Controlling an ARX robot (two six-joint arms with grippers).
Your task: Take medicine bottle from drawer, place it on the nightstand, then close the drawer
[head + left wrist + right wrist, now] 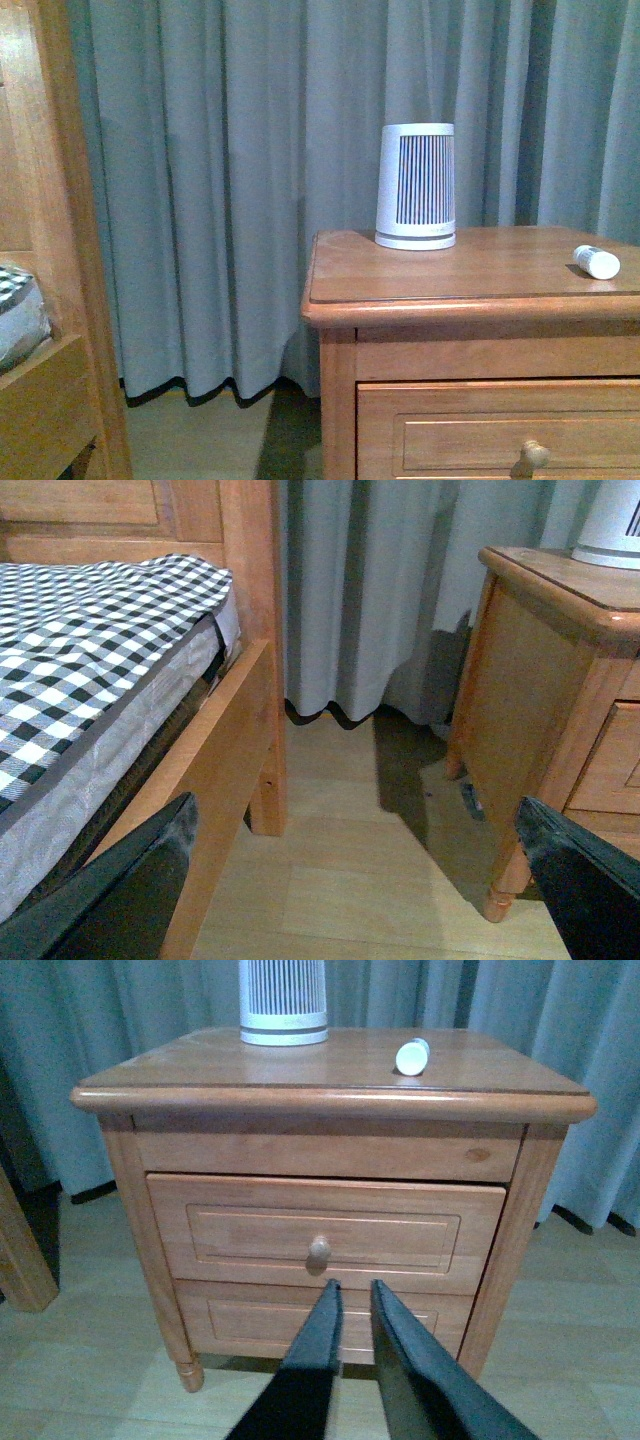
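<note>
**Bottle on the nightstand top, drawer front almost flush**

In the front view the medicine bottle [596,261] lies on its side at the right edge of the frame, on the top of the nightstand [440,290], which serves as the bench here. The white ribbed cone-shaped device [416,186] stands upright near the back of the same top, centre of the frame, well apart from the bottle. Grey curtains [230,180] fill the background, and a wooden bed frame [50,250] runs down the left edge.

In the right wrist view the bottle [412,1056] lies in the upper middle of the frame, cap end toward the camera, to the right of the device [283,1000]. Below it the drawer [325,1232] shows its panelled front with the round knob [319,1250] at centre; the front stands only slightly proud of the cabinet face. The right pincer [352,1295] sits low in the centre of the frame, just beneath the knob, its two dark fingers nearly together with a narrow gap and nothing between them.

In the left wrist view the left pincer [355,850] is spread wide and empty, one finger [150,880] at lower left, the other at lower right. Between them is pale floor [340,880], with a checked mattress [90,630] at left and the nightstand's side [520,690] at right.
</note>
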